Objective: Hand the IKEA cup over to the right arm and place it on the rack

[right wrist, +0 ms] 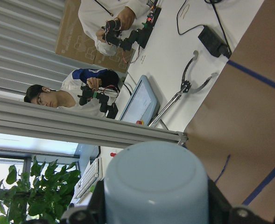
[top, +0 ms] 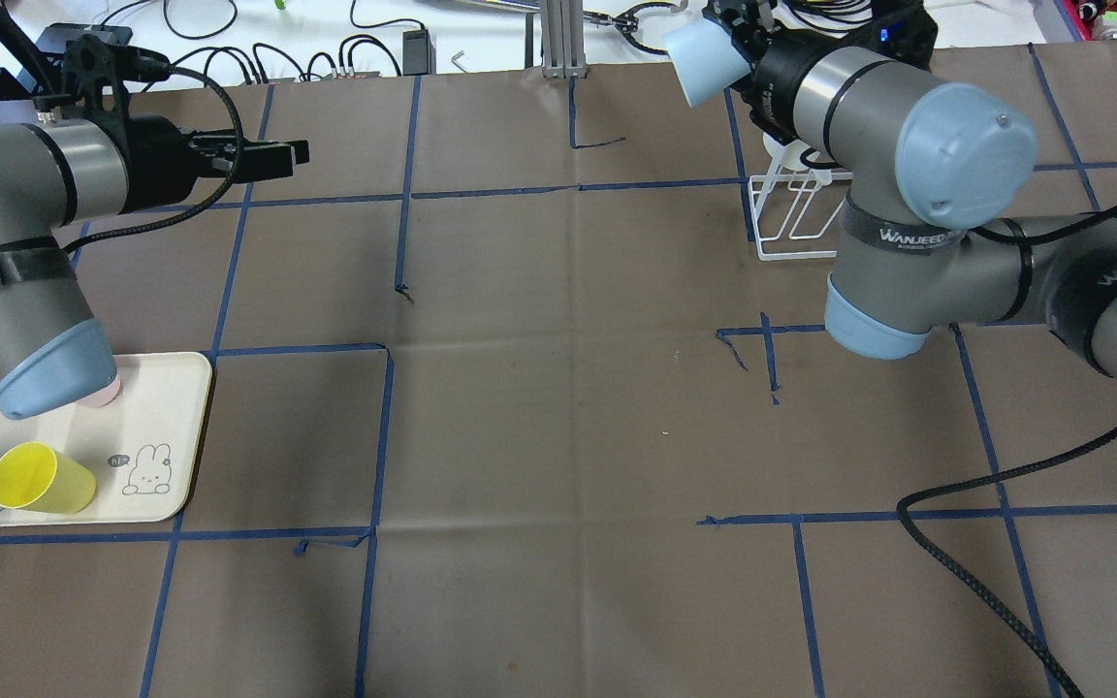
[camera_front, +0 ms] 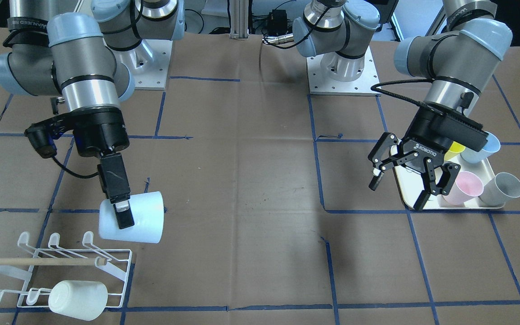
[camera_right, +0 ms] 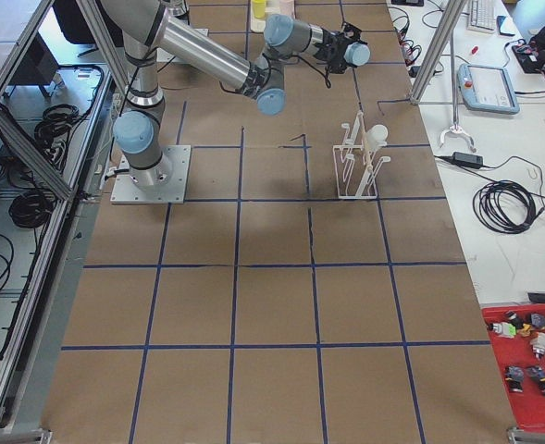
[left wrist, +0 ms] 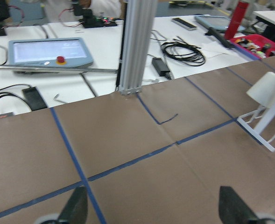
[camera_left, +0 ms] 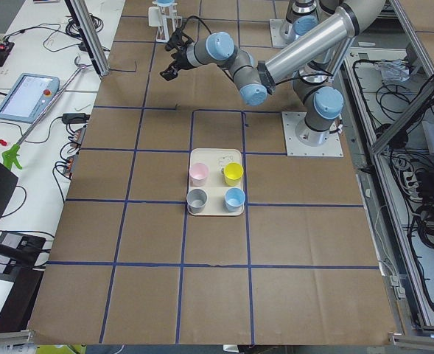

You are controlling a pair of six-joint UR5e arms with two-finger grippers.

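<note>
- Right pincer [camera_front: 127, 216]: pinching a pale-blue cup [camera_front: 145, 219]. One finger lies flat on the cup's outer wall; the other is hidden behind it.
- Pale-blue cup: turned on its side and held in the air above the counter [camera_front: 260, 180], near the rack [camera_front: 114, 272] but apart from it.
- Rack: white wire with a wooden dowel [camera_front: 39, 261] across it. It stands by the counter's operator-side edge, on the robot's right half.
- White cup [camera_front: 77, 299]: lies sideways over the rack's prong row nearest that edge.
- Left pincer [camera_front: 397, 194]: spread wide, raised above the counter's left half.
- Tray [camera_front: 458, 206]: cream, on the left half, well in from the operator-side edge. It carries a yellow cup [camera_front: 455, 148], sky-blue cup [camera_front: 483, 151], pink cup [camera_front: 465, 187] and grey cup [camera_front: 503, 188].
</note>
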